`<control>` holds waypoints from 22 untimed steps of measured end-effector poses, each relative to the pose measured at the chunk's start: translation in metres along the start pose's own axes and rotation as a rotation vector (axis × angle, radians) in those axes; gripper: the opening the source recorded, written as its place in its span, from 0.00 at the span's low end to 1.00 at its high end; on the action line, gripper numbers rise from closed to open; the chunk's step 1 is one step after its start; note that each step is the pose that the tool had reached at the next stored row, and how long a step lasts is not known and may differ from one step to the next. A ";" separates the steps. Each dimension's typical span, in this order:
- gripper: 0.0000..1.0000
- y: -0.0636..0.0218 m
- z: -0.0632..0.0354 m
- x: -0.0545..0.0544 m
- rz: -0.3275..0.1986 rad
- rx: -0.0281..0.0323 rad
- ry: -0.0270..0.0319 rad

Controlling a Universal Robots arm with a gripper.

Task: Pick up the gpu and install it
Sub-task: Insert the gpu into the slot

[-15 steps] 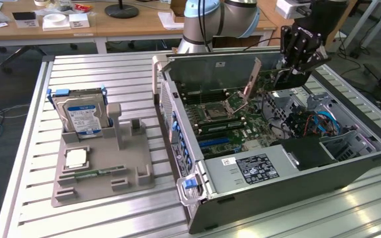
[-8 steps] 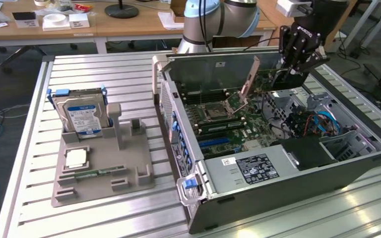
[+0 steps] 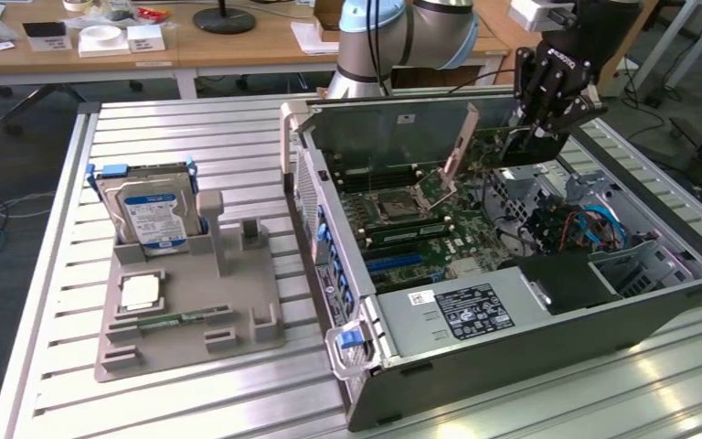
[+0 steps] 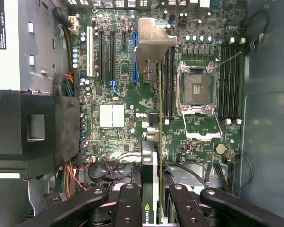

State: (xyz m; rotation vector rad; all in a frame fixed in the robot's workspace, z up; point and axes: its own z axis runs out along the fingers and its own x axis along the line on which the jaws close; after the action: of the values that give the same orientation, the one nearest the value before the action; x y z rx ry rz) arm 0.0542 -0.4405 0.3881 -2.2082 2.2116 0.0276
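My gripper [image 3: 550,110] hangs over the far side of the open computer case [image 3: 510,357], shut on the gpu [image 3: 497,146]. The card stands on edge above the green motherboard [image 3: 437,238]. In the wrist view the gpu [image 4: 151,189] runs as a thin edge away from the gripper [image 4: 153,193], clamped between the black fingers [image 4: 128,198]. Its silver bracket [image 4: 154,42] hovers beside the blue expansion slot [image 4: 135,52] and near the empty processor socket [image 4: 198,90]. Whether the card touches any slot I cannot tell.
On the exterior view's left, a grey fixture [image 3: 186,338] holds an upright hard drive [image 3: 150,215], a processor chip [image 3: 142,293] and a green memory stick [image 3: 180,320]. Inside the case lie a black shroud [image 4: 33,132] and coloured cables [image 3: 577,229]. Cluttered desks stand behind.
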 end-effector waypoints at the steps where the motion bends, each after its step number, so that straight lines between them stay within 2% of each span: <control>1: 0.27 0.0000 0.0000 0.000 0.000 0.0000 0.0000; 6: 0.27 0.0007 0.0001 0.000 0.000 0.0001 -0.0001; 22: 0.27 0.0222 0.0000 0.000 0.000 0.0000 0.0000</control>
State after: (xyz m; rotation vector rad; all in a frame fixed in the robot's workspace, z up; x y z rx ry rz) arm 0.0320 -0.4405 0.3881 -2.2082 2.2116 0.0276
